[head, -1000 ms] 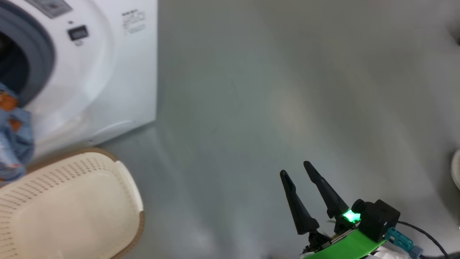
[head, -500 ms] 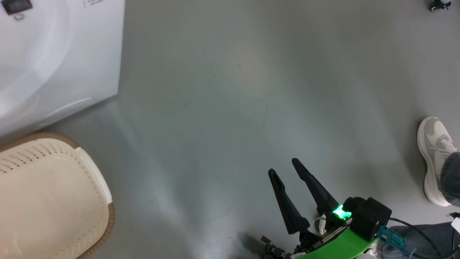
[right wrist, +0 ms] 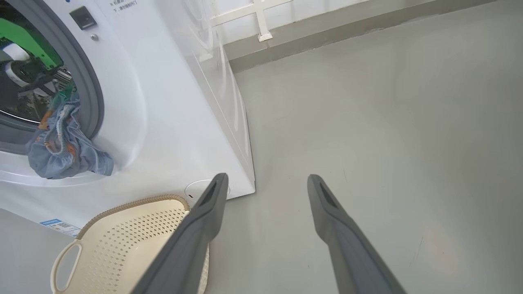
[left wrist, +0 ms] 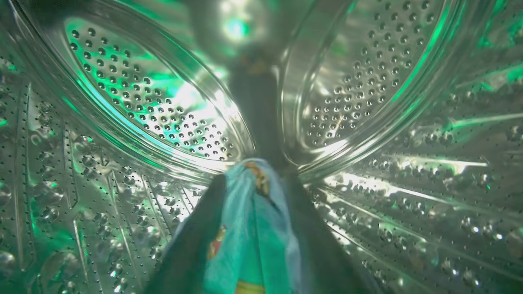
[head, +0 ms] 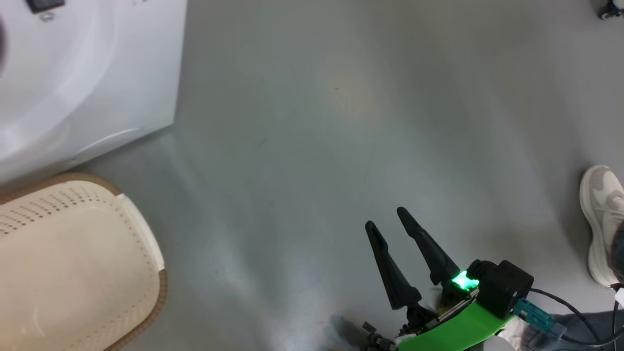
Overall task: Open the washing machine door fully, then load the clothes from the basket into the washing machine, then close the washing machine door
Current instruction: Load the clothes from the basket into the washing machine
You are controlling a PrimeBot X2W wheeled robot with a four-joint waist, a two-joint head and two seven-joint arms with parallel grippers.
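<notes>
Inside the steel drum, bottom centre of frame: my left gripper w/ the clothes bunched btwn its fingers; clamped or loose, can't tell. Rt wrist view: fabric drapes from the washing machine opening, upper left; basket lower left; my right gripper spread wide.

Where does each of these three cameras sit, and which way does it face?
Head view: on the head, looking down at the washing machine and the basket; the right tool shows.
Left wrist view: on the left wrist, facing into the steel drum; the left tool shows, the clothes between its fingers.
Right wrist view: on the right wrist, facing the machine's front and floor; the right tool and the left arm show.
Shared: the basket, in head and right wrist views.
</notes>
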